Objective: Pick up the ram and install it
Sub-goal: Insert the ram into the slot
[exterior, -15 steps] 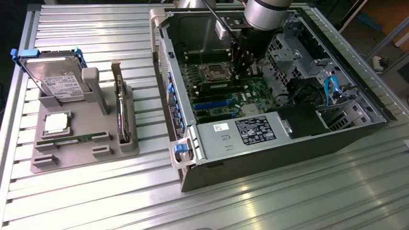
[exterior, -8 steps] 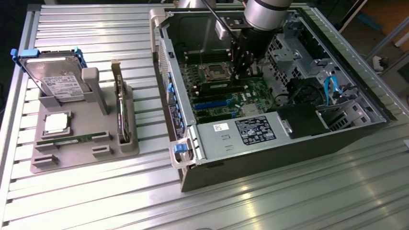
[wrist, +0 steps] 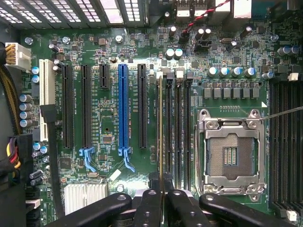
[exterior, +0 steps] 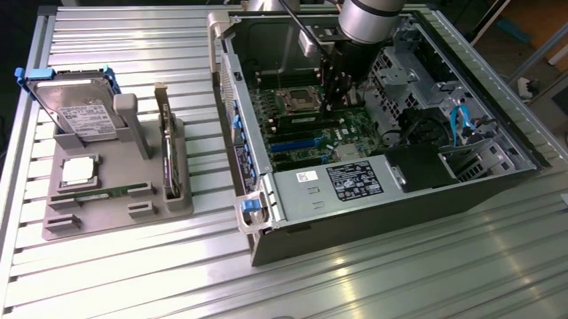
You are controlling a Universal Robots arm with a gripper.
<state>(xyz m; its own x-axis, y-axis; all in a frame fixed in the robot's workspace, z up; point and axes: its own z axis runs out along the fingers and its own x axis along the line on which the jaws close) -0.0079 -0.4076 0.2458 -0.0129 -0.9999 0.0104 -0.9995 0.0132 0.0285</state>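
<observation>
Black fingers [wrist: 147, 203] of the gripper [wrist: 161, 183] come together in the wrist view, nearly shut, pinching the ram [wrist: 161, 132] at one end. The ram is seen edge-on as a thin tan line. It stands over the motherboard [wrist: 106, 127], in line with the row of black memory slots [wrist: 177, 132] and at that row's outer edge, on the side of the long card slots. Whether its lower edge is seated in a slot cannot be told.

The empty processor socket [wrist: 232, 156] with its metal frame lies just beyond the memory slots, and the blue card slot [wrist: 123, 113] sits on the ram's other side, with one black slot between them.

In the exterior view the arm [exterior: 368, 20] reaches down into the open computer case [exterior: 266, 219], which lies on its side on the ribbed metal counter [exterior: 400, 279]. Well apart, towards the exterior view's left, a grey tray [exterior: 116, 216] carries a hard drive [exterior: 76, 109] propped upright and a dark expansion card [exterior: 169, 153] standing on edge — a thin green strip also stands on edge near the tray's front.
</observation>
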